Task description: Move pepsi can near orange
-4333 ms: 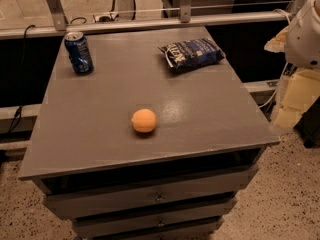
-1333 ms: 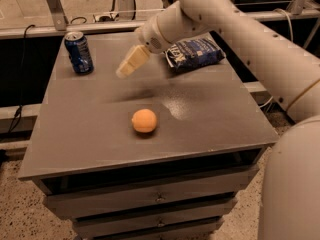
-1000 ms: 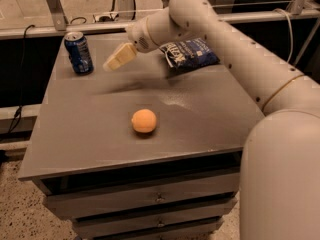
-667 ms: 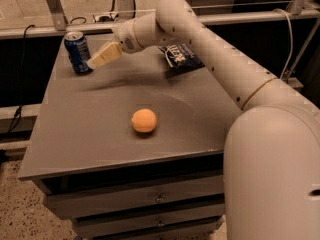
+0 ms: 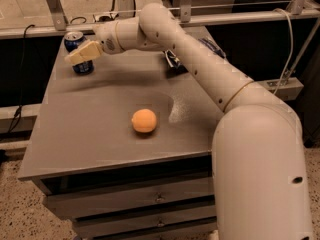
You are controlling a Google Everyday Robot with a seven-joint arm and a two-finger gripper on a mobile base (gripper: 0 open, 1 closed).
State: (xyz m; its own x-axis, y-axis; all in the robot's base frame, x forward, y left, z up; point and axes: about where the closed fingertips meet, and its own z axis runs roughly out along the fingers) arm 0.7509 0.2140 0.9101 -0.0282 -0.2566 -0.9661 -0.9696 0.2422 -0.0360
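Note:
The pepsi can (image 5: 74,39), dark blue with a silver top, stands upright at the far left corner of the grey table (image 5: 95,144). My gripper (image 5: 82,53) is at the can, in front of its middle, so only the can's top and base show. The arm reaches in from the right across the back of the table. The orange (image 5: 144,120) sits alone near the middle of the table, well to the right of and in front of the can.
A crinkled blue chip bag (image 5: 173,60) lies at the back of the table, mostly hidden behind my arm. The table has drawers under its front edge (image 5: 125,166). A metal rail (image 5: 240,16) runs behind the table.
My arm has swung in from the right and across the back of the table to the left. The gripper has gone from the right side of the table to the pepsi can. Can and orange have not moved.

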